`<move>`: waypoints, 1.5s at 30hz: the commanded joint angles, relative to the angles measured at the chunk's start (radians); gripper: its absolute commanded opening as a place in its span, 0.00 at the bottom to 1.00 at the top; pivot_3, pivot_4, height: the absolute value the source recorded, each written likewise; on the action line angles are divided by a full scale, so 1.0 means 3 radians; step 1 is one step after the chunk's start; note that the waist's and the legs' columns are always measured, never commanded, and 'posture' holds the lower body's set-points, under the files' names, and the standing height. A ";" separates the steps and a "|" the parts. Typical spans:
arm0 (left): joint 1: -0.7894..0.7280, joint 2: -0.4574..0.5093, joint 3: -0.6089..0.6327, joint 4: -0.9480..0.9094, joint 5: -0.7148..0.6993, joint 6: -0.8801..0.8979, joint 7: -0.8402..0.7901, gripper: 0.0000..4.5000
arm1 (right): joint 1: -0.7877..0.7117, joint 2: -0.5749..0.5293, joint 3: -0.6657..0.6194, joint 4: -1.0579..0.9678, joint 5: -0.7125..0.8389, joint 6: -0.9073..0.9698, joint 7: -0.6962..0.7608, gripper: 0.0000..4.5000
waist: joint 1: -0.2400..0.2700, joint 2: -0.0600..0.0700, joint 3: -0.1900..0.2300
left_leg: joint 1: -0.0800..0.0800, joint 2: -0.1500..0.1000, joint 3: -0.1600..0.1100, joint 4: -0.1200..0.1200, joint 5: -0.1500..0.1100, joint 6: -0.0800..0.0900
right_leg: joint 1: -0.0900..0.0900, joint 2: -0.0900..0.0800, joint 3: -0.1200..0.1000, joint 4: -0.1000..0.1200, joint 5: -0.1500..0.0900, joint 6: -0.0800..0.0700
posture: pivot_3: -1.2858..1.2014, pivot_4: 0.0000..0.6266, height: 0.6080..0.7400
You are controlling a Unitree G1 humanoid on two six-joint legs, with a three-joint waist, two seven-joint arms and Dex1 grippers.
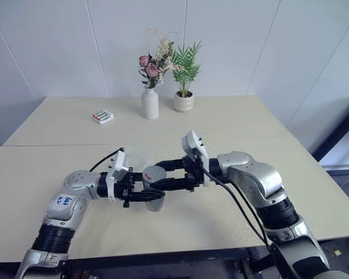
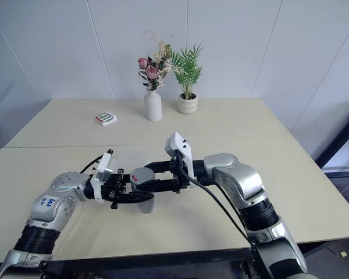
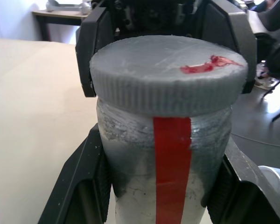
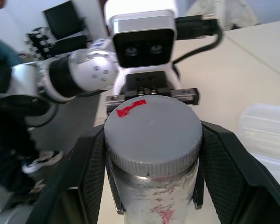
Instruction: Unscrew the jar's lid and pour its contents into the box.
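Jar (image 1: 155,199) (upright, above the table (image 1: 232,125)) sits clamped in the left gripper (image 1: 146,195). Right gripper (image 1: 163,172) pinches its lid (image 1: 155,174).

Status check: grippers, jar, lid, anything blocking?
Left gripper shut on jar, held above table. Right gripper shut on lid, lid on. Box beside, nothing in the way.

Upright silvery jar (image 3: 168,177), grey lid (image 4: 151,133) on, near clear box (image 4: 266,135)
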 commanded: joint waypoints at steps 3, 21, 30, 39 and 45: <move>-0.0147 -0.0097 -0.0183 0.0013 0.0083 -0.0081 -0.0126 0.47 | -0.0284 0.0072 0.0122 0.0123 0.0171 -0.0250 0.0722 0.56 | -0.0006 0.0000 0.0000 | 0.0001 0.0000 0.0000 0.0001 0.0000 0.0000 | 0.0000 0.0001 0.0001 0.0004 -0.0001 0.0001 | 0.52 0.24 1.00; -0.0107 -0.0099 0.0020 -0.0077 -0.0002 -0.0137 -0.0008 0.47 | -0.0226 0.0087 -0.0073 0.0267 0.0140 -0.0234 0.0646 0.99 | 0.0003 0.0000 0.0000 | 0.0001 0.0001 -0.0001 0.0015 0.0000 0.0000 | 0.0000 0.0001 0.0003 0.0017 -0.0001 0.0001 | 0.52 0.24 1.00; -0.0061 -0.0067 0.0052 -0.0169 -0.0053 -0.0089 0.0018 0.47 | -0.0214 0.0118 -0.0153 0.0355 0.0101 -0.0476 0.0550 0.99 | -0.0006 0.0000 0.0000 | 0.0002 0.0001 -0.0001 0.0018 0.0000 0.0000 | 0.0000 0.0002 0.0003 0.0019 -0.0001 0.0001 | 0.52 0.24 1.00; 0.0103 -0.0026 0.0134 -0.0304 -0.0099 -0.0003 0.0100 0.47 | -0.0169 0.0113 -0.0281 0.0384 0.0048 -0.0703 0.0292 0.99 | -0.0003 0.0000 0.0000 | 0.0002 0.0001 -0.0001 0.0018 0.0000 0.0000 | 0.0000 0.0002 0.0004 0.0019 -0.0001 0.0001 | 0.52 0.24 1.00; 0.0109 -0.0060 0.0131 -0.0316 -0.0102 -0.0001 0.0147 0.47 | 0.0002 0.0224 -0.0182 0.0050 0.0065 -0.0505 -0.0076 0.99 | -0.0005 0.0000 0.0000 | 0.0002 0.0001 -0.0001 0.0017 0.0000 0.0000 | 0.0000 0.0002 0.0004 0.0019 -0.0001 0.0001 | 0.52 0.24 1.00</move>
